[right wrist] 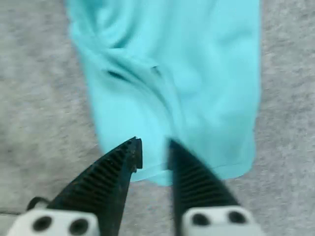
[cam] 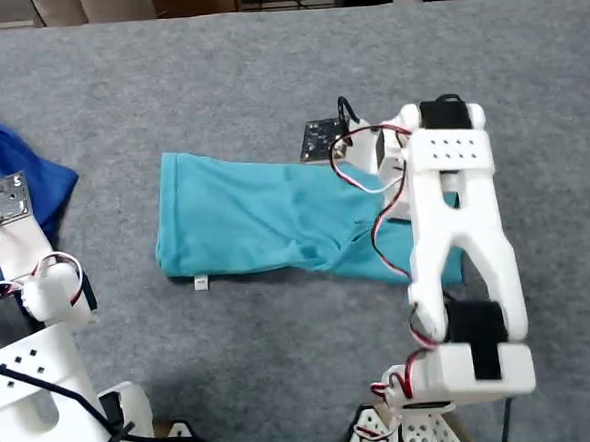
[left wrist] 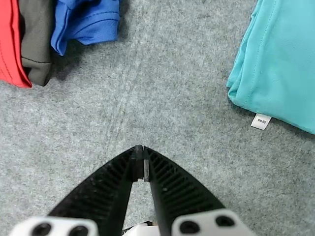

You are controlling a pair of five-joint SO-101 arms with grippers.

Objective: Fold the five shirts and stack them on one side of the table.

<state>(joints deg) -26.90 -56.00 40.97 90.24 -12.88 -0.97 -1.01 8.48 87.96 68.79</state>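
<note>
A teal shirt, folded into a long strip, lies mid-table on grey felt. The right gripper hangs over the shirt's end, fingers slightly parted, holding nothing. The left gripper is fully closed and empty over bare felt, near the shirt's white label. The next fold likely needs the right fingers to pinch every layer at the hem, then carry it squarely across. The right arm hides that end from above. A blue shirt, dark grey shirt and red shirt, stacked aside, are cut off.
</note>
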